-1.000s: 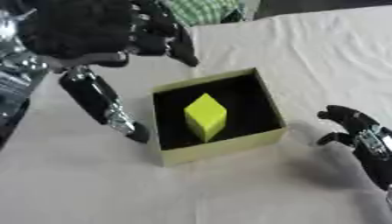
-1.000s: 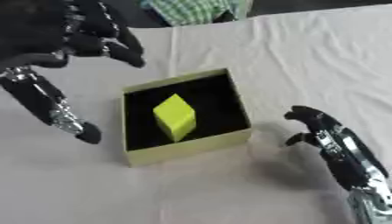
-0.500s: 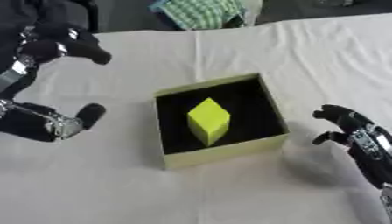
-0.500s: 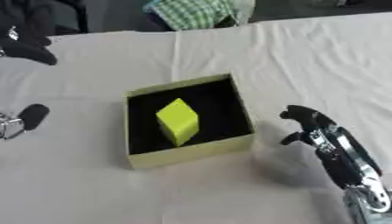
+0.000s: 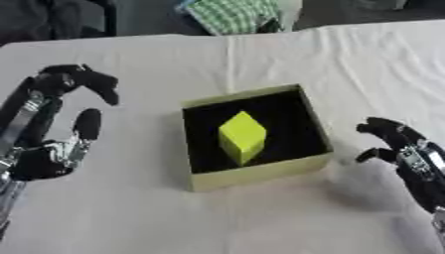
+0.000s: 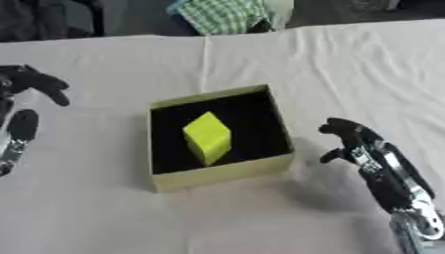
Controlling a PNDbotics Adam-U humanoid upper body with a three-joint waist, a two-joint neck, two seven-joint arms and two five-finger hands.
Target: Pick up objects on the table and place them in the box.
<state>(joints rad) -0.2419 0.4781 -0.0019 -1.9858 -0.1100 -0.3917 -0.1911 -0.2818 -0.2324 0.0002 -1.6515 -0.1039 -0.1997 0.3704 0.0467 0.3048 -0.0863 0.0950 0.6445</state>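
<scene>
**Resting in the box: yellow block down, both hands off it**

Sitting inside the box (image 5: 257, 177) is a yellow-green block (image 5: 243, 136), tilted so that one corner points up and toward the far side. It lies near the middle of the dark interior, a little toward the near wall, and nothing is touching it. The box is rectangular and open-topped, with olive-yellow walls and a black lining, and it stands slightly askew on the worktop (image 5: 156, 213), which is covered with a pale, lightly creased cloth.

The left hand (image 5: 54, 149) shows at the left side of the left eye view, well apart from the box. Its palm is low near the edge, the fingers (image 5: 96, 84) reach up and bend over at the tips, and the thumb (image 5: 85, 125) stands out toward the box. Nothing lies between them; the hand is released and grasps nothing.

The right hand (image 6: 369, 154) comes in from the lower right corner and rests near the right wall of the box without touching it. Its dark fingers are spread and lightly bent, pointing toward the box, and they hold nothing either. The silver and black forearm runs down out of the view behind it.

At the far edge of the worktop lies a green and white checked cloth (image 5: 235, 15), bunched up, beside some dark shapes at the upper left that I cannot make out.
</scene>
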